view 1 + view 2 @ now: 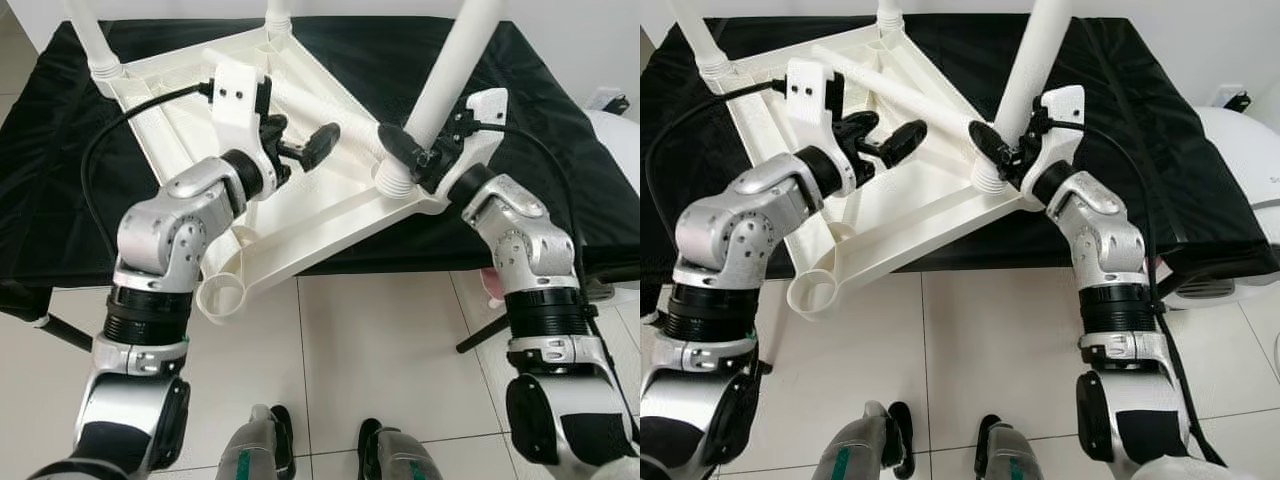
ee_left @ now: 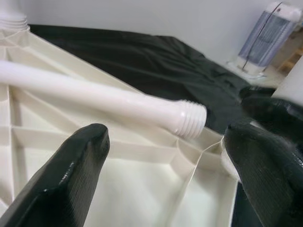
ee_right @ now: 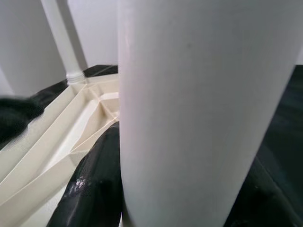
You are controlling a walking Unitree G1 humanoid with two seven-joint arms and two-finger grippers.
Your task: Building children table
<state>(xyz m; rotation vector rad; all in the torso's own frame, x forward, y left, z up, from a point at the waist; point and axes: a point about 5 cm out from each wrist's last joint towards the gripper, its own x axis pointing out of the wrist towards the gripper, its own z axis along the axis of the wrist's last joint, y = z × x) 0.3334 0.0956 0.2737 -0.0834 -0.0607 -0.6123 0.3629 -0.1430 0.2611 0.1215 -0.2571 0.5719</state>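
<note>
Nearest the camera, at 6 o'clock, the robot's feet [image 1: 325,445] stand on the tiled floor [image 1: 380,340]. Just beyond them, at 7 o'clock, an empty round socket [image 1: 222,296] at one corner of the upturned white tabletop [image 1: 330,215] juts over the edge of the table [image 1: 60,200], which is draped in black cloth.

The left tool [image 1: 300,145] hovers over the ribbed underside of the tabletop, near the middle of the scene. Its fingers [image 2: 78,170] are spread wide and grip nothing — between them, in the left wrist view, lies a loose leg [image 2: 94,97], flat on the ribs, its threaded end pointing toward 3 o'clock.

At about 2 o'clock from centre, the right tool [image 1: 405,150] is clamped on a standing leg [image 1: 455,60] just above its threaded base, which sits in the corner socket at the table's front edge. In the right wrist view that leg takes up most of the frame, with one black finger [image 3: 94,184] pressed against its side.

Farther back, two more legs stand upright in their sockets — one [image 1: 95,40] at 11 o'clock, one [image 1: 278,15] at 12 o'clock. A white appliance [image 1: 1240,160] stands at 3 o'clock beside the table.
</note>
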